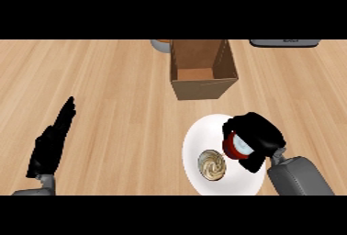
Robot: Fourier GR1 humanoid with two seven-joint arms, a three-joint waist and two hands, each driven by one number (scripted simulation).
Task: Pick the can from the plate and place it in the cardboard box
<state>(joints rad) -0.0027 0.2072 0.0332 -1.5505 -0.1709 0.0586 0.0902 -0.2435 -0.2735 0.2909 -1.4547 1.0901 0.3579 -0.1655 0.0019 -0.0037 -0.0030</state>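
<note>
Right hand curled round the red can on the white plate, left hand flat and resting by the table's left edge; can likely light, hard, smooth and slippery, best held round its sides before going to the cardboard box.

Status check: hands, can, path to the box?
Right hand curled round can over plate. Left hand open, resting. Cardboard box open; pastry beside can.
</note>
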